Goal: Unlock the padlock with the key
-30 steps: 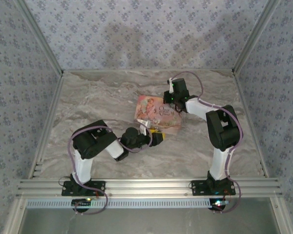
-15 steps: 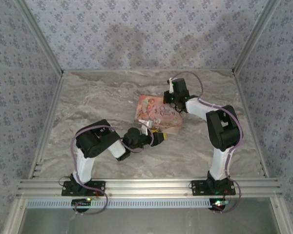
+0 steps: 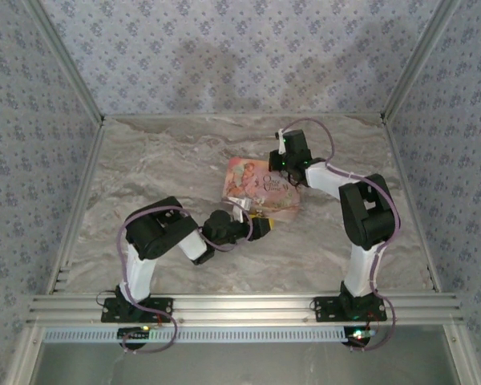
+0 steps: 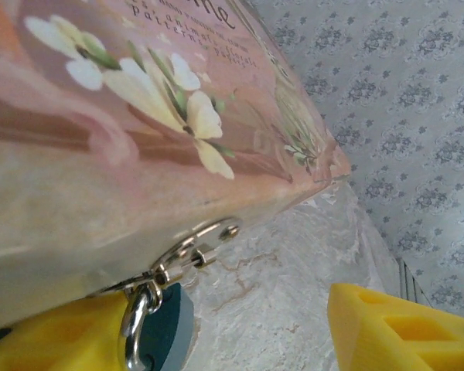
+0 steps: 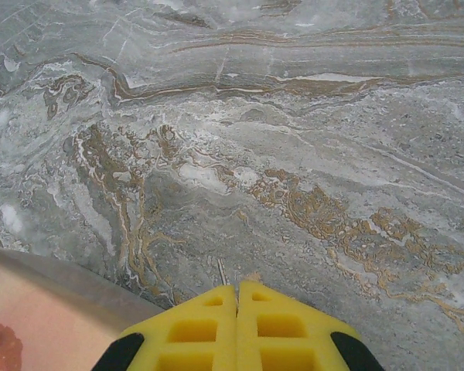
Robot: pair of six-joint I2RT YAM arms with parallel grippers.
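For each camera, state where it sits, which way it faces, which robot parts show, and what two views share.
Top external: above and behind the bases, looking down at the table; both arms, left hand, right hand.
Left wrist: low beside the pink box, facing its side and the padlock; open yellow fingers.
Right wrist: looking down at the table; shut fingers pinching the key.
Shared: both wrist views catch the box.

The left arm folds low, the left pincer (image 3: 261, 228) pointing rightward, fingers apart. The right arm reaches forward and leftward, the right pincer (image 5: 237, 297) closed tight.
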